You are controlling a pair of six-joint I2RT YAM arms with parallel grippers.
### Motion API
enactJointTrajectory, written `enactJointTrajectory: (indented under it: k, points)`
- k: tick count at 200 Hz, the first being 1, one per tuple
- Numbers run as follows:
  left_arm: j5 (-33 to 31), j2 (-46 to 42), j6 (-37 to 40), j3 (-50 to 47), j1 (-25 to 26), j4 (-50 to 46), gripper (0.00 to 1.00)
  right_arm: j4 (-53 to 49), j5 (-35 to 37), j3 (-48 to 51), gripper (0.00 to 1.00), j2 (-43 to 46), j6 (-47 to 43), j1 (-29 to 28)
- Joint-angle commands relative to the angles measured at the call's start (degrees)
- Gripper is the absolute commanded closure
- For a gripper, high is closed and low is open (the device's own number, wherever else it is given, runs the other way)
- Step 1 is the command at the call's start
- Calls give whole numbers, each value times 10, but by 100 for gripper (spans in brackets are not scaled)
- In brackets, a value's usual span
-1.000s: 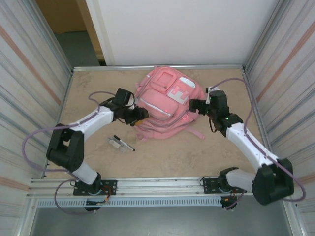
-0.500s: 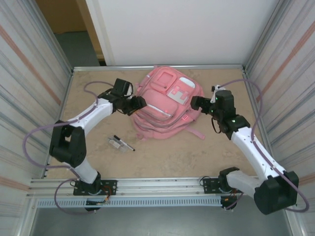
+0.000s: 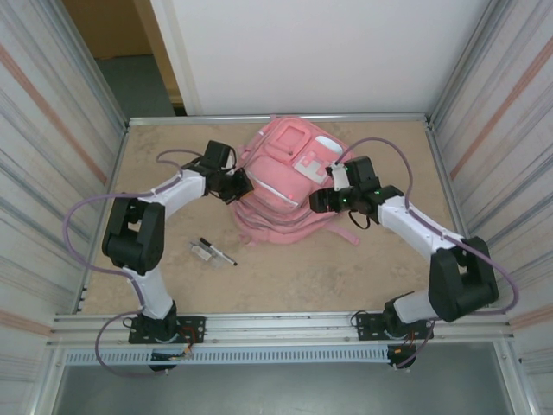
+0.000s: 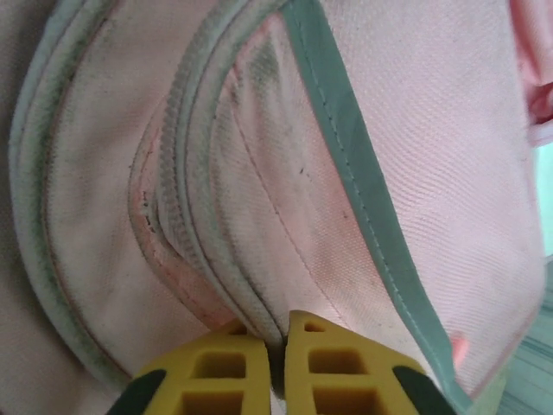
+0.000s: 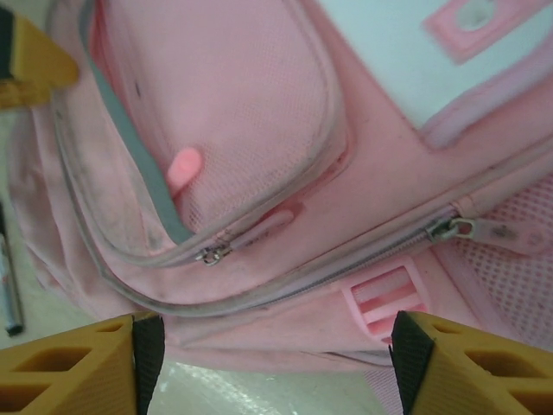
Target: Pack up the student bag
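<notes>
The pink backpack (image 3: 289, 186) lies face up on the table (image 3: 294, 277), toward its far edge. At the backpack's left side, the left gripper (image 3: 243, 183) is pressed together, pinching a piped seam. The right gripper (image 3: 318, 201) hangs spread over its front zip. A black pen (image 3: 219, 252) lies near the backpack's near-left corner.

The student bag (image 3: 289, 186) blocks the middle of the worktop's (image 3: 346, 277) far edge, with the left tool (image 3: 245, 183) and right tool (image 3: 318, 202) crowding its flanks. A pen (image 3: 218, 252) lies toward the near left corner; the near-edge strip and both far corners are passable.
</notes>
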State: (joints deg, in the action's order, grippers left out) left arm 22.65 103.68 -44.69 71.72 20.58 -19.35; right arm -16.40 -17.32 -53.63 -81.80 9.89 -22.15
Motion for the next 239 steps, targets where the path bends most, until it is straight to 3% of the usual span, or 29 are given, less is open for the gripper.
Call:
enactJointTrajectory:
  k: [1, 28, 75, 131, 170, 198, 230, 239]
  points:
    - [41, -15, 51, 40, -1, -24, 100, 17, -44, -27, 28, -13, -99, -4]
    - [85, -12, 35, 53, -4, -42, 100, 29, -126, -38, 27, -50, -173, -4]
    - [110, -13, 16, 56, -2, -56, 100, -5, -125, -76, 27, -120, -260, -2]
    - [122, -22, -1, 49, -1, -54, 100, -7, -142, -101, 25, -166, -264, 2]
    - [131, -15, -7, 47, -4, -48, 100, 0, -92, -86, 23, -163, -273, -32]
    - [137, -16, -11, 45, -7, -43, 100, 15, -56, -73, 14, -152, -285, -39]
    - [147, -21, -17, 42, -8, -40, 100, 10, -69, -77, 22, -153, -286, -48]
    - [143, -24, -15, 40, -9, -41, 100, 9, -70, -79, 29, -151, -286, -51]
